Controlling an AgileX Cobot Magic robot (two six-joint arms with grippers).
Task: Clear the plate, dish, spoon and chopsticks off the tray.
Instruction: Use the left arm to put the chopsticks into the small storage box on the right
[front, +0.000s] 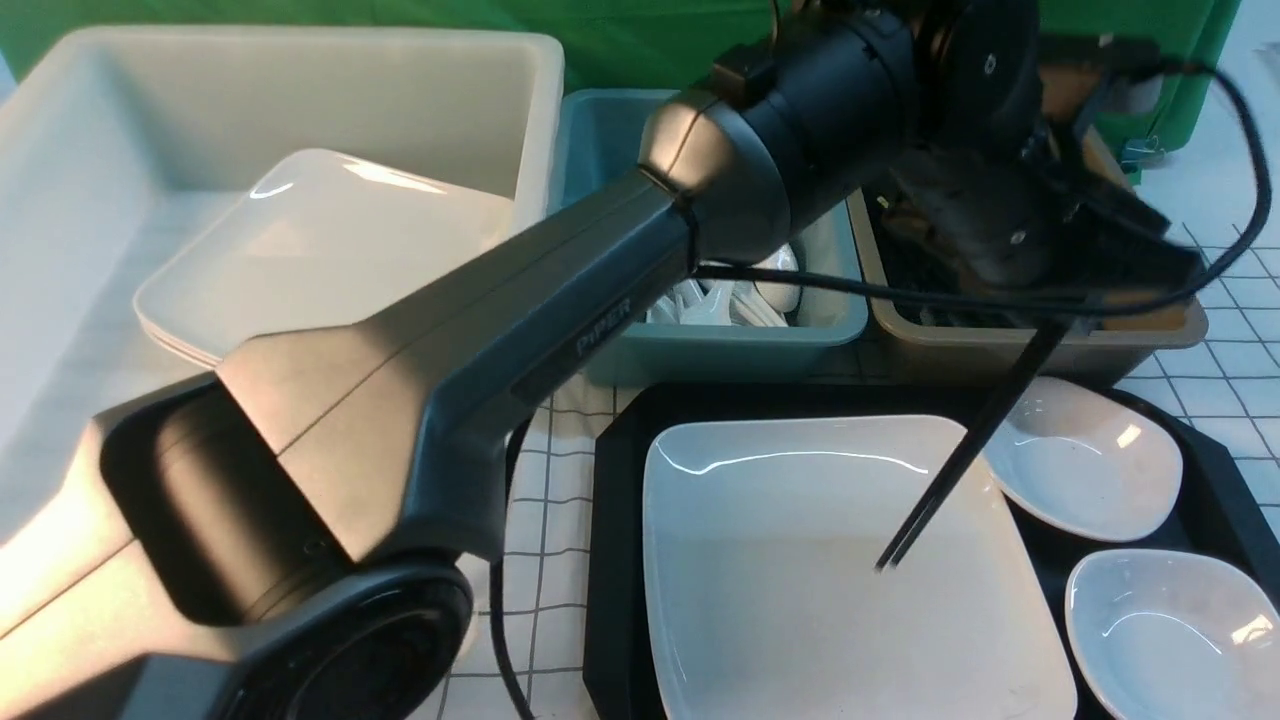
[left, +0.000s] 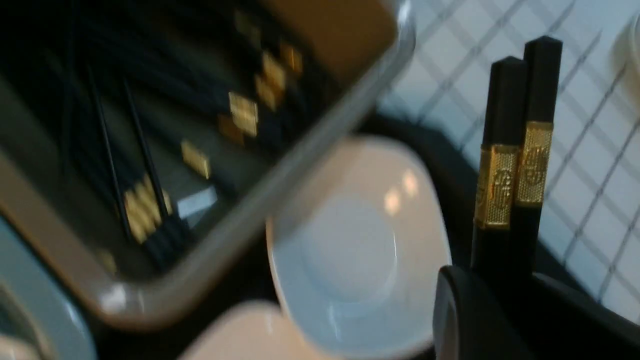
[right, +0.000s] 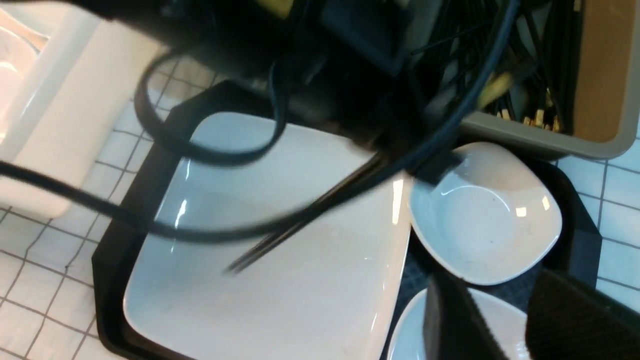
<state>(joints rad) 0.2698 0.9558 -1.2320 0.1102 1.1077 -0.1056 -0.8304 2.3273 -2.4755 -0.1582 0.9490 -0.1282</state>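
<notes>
My left gripper (front: 1058, 318) is shut on the black chopsticks (front: 960, 450) at the brown tub's front edge. Their thin ends hang slanted over the plate (front: 800, 600), clear of it. In the left wrist view, the gold-banded thick ends (left: 510, 185) stick out past the gripper (left: 505, 280). The large white plate lies on the black tray (front: 615, 560). Two small white dishes (front: 1085, 455) (front: 1170, 630) sit to its right. My right gripper (right: 492, 280) is part open, high up and clear of the dishes, with nothing between its fingers. No spoon shows on the tray.
The brown tub (front: 1040, 345) behind the tray holds many black chopsticks. A teal tub (front: 720, 345) with white pieces stands beside it. A big white tub (front: 100, 150) at the left holds stacked white plates (front: 330, 240). My left arm and its cables cross over the tray.
</notes>
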